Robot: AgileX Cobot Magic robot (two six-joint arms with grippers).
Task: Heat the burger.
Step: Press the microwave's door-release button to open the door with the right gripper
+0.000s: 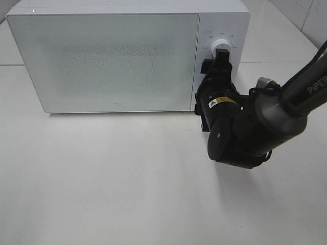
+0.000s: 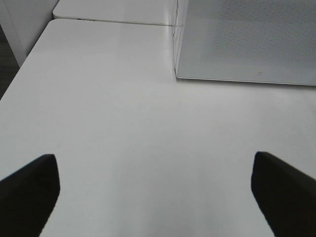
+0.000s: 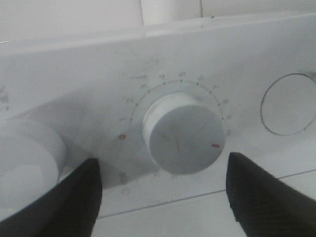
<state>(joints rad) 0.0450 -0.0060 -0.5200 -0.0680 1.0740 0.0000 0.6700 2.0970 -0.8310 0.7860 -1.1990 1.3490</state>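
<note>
Tabletop [image 1: 127, 184], smooth white, bears closed microwave [image 1: 102, 61]; right tool [image 3: 162, 163] straddles dial [image 3: 182, 133].

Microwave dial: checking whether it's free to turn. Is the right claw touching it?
Apart. The right wrist view shows bare panel between the dial and both fingers of the right claw.

Microwave [image 1: 220, 20] interior unseen behind its speckled door [image 1: 112, 61]; blurry, illegible markings [image 3: 162, 77] around the dial [image 3: 183, 139].
</note>
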